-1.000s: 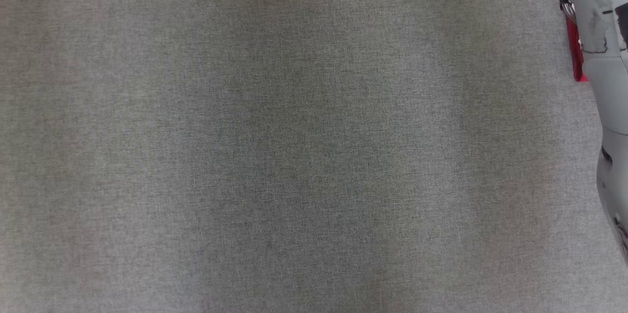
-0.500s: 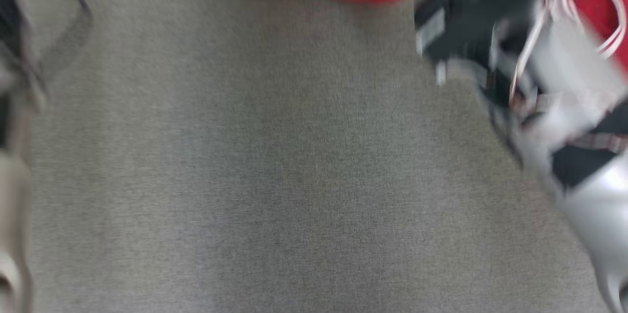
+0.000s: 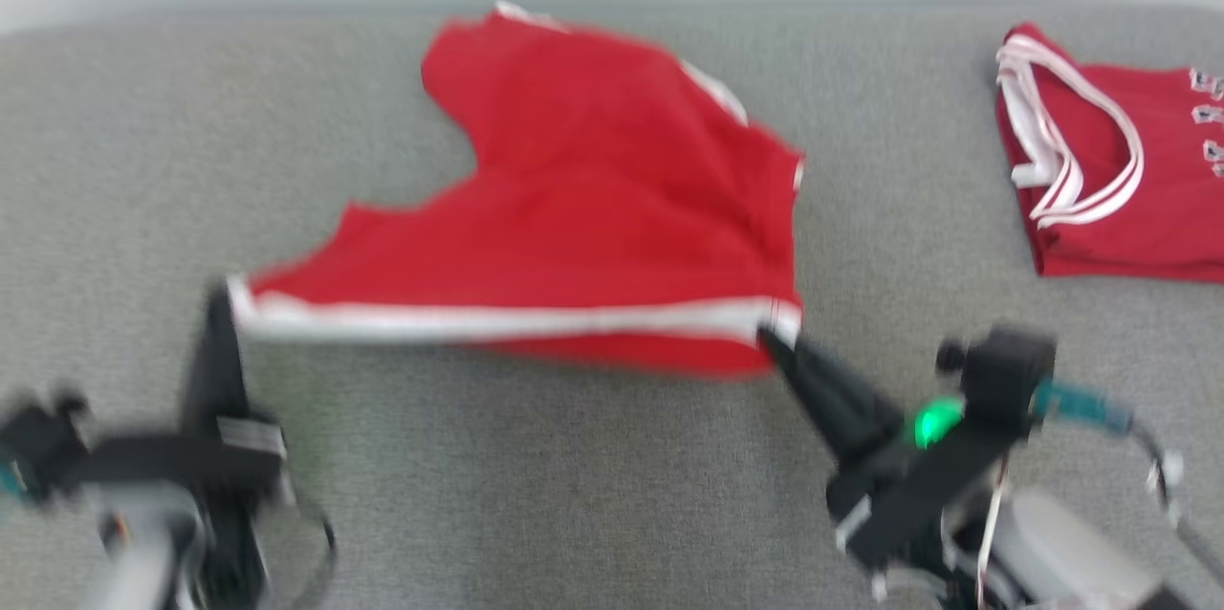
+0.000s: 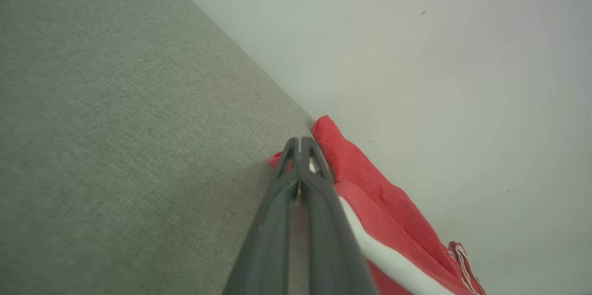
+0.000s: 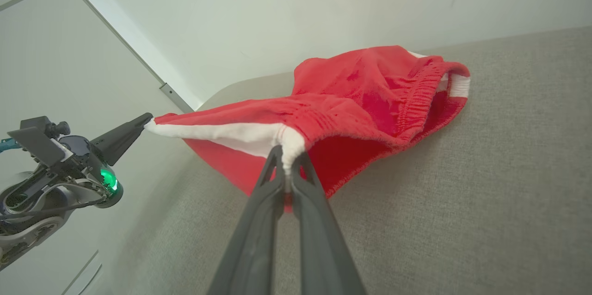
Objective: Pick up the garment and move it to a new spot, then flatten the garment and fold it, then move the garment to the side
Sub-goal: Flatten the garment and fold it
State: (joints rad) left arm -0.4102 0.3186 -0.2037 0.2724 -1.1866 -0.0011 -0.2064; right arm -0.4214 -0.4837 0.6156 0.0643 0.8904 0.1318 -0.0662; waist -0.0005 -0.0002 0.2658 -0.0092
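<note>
both arms reached forward over the grey worktop, fingers pointing away from the robot. the left end effector was clamped on the left end of the white band of the red garment, and the right end effector was clamped on the band's other end, so the band ran taut between them, raised above the worktop. the rest of the garment trailed back toward the wall and lay on the worktop. the head view, blurred, showed a folded red jersey well apart at the right. the right wrist view showed the elastic waist gaping open and a white corner pinched between its fingers. the left wrist view showed its fingers pressed together with red cloth at their tips.
</note>
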